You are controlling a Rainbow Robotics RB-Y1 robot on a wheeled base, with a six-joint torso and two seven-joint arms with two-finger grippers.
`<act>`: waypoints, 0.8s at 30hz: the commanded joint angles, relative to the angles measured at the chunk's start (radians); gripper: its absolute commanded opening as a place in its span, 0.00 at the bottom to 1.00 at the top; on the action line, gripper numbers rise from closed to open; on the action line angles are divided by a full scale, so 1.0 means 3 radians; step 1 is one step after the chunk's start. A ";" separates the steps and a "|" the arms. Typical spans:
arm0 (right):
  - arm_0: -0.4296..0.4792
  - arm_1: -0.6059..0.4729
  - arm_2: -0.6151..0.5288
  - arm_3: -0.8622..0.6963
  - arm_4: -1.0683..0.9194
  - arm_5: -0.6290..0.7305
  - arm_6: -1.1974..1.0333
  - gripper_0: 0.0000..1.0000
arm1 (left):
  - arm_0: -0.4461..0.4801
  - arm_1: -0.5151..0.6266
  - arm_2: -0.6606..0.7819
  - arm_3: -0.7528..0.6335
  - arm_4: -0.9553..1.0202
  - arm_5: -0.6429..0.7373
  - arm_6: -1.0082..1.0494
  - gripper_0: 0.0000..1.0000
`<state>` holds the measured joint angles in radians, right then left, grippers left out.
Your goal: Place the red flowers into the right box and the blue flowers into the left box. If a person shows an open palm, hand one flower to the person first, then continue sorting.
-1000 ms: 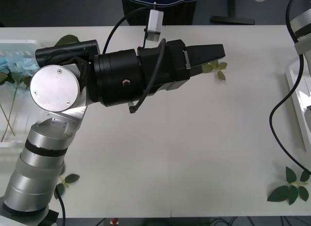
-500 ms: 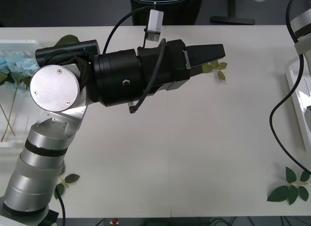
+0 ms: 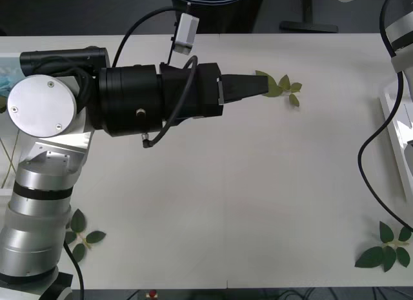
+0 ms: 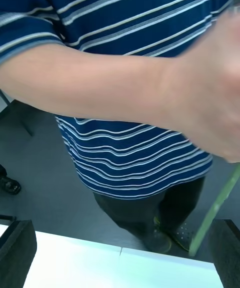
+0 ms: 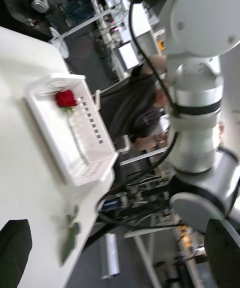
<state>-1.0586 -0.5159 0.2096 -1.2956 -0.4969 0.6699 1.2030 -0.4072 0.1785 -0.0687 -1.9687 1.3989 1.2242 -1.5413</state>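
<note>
Left side first. My left gripper (image 5: pixel 118 248) sits high over the white table (image 3: pixel 258 184) with its black fingers (image 5: pixel 15 250) spread wide and nothing between them. In the front view it reaches to the right across the table, tip just short of a loose green leaf sprig (image 3: pixel 281 88). Looking out past those fingers I see another small sprig (image 5: pixel 70 233) on the table, then the right box (image 5: pixel 95 141), a shallow white plastic tray with slotted walls, with one of the red flowers (image 5: pixel 65 99) lying inside, a deep red rose on a thin stem.

Back by my left shoulder, the pale blue flowers (image 3: pixel 6 80) peek out in the left box (image 3: pixel 13 55) at the table's edge.

My right gripper (image 4: pixel 120 255) faces the far edge of the table, its black fingers (image 4: pixel 17 253) also wide apart and not clamped on anything. A thin green stem (image 4: pixel 220 205) hangs just beside one finger; can't tell if it touches. The upper end runs into the person's hand (image 4: pixel 212 93). Behind it there's a bare forearm (image 4: pixel 85 86) and a navy shirt with white stripes (image 4: pixel 135 158).
</note>
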 commanded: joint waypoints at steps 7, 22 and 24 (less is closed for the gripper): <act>-0.0097 -0.0095 -0.0013 -0.0099 -0.0026 0.0104 -0.0012 1.00 | -0.0131 0.0049 0.0500 -0.0034 -0.0388 0.0726 -0.1126 1.00; 0.0144 -0.0791 -0.1062 -0.1147 -0.2199 0.3274 0.1267 0.99 | -0.0616 0.0085 0.0996 0.0907 -0.0521 0.1089 -0.3412 1.00; 0.0282 -0.0822 -0.1241 -0.1224 -0.2404 0.3591 0.1620 1.00 | -0.0673 0.0100 0.1006 0.0907 -0.0588 0.1094 -0.3550 1.00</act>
<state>-1.0104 -0.7332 -0.1139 -1.6203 -1.1701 1.6971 1.6026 -0.5601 0.1800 0.2304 -1.6795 1.2373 1.5472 -2.5167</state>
